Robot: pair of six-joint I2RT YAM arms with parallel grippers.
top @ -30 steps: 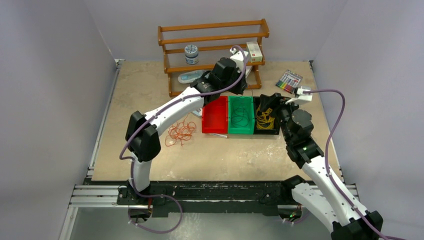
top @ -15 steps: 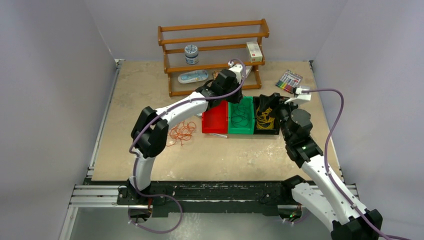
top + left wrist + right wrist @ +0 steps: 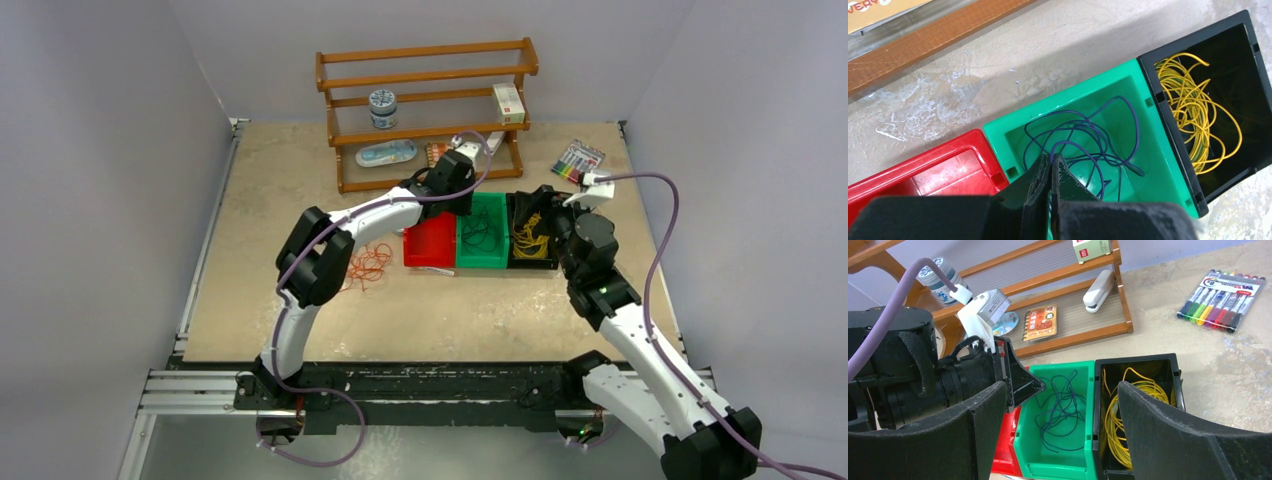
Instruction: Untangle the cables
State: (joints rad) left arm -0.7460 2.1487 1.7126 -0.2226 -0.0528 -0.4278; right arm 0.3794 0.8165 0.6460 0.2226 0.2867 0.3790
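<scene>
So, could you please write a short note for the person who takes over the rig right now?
Left gripper: shut, above the green bin; whether it pinches a strand I cannot tell.
Right gripper: open, holding nothing, by the black bin.
Done: dark cable lies in the green bin, yellow cable in the black bin.
Left to do: orange cable lies on the table, beside the red bin, which shows no cable.
</scene>
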